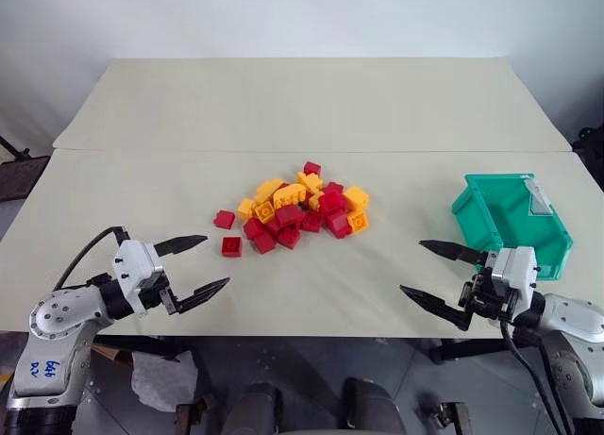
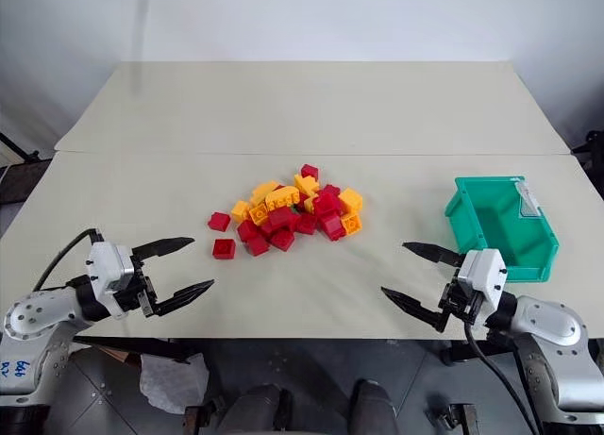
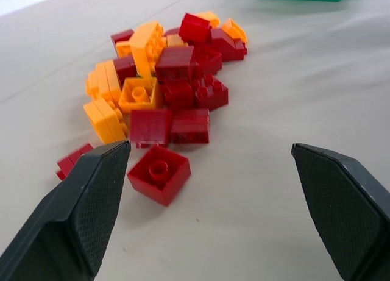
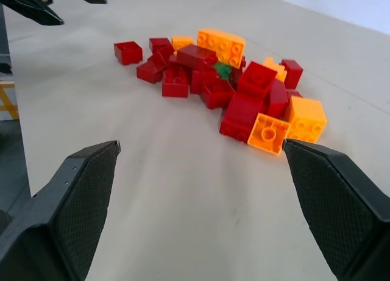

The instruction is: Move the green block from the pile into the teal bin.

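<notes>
Two grippers hovered at the table's near edge, left gripper jaws spread wide and empty, pile heaped mid-table, green block glimpsed buried among red bricks, right gripper jaws likewise spread, teal bin seated beside it.

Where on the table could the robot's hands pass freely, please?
The table is bare between the loose pile of red and yellow-orange toy bricks and the teal plastic bin, and across its far half. It is crowded left of the pile, where two stray red bricks lie.
</notes>
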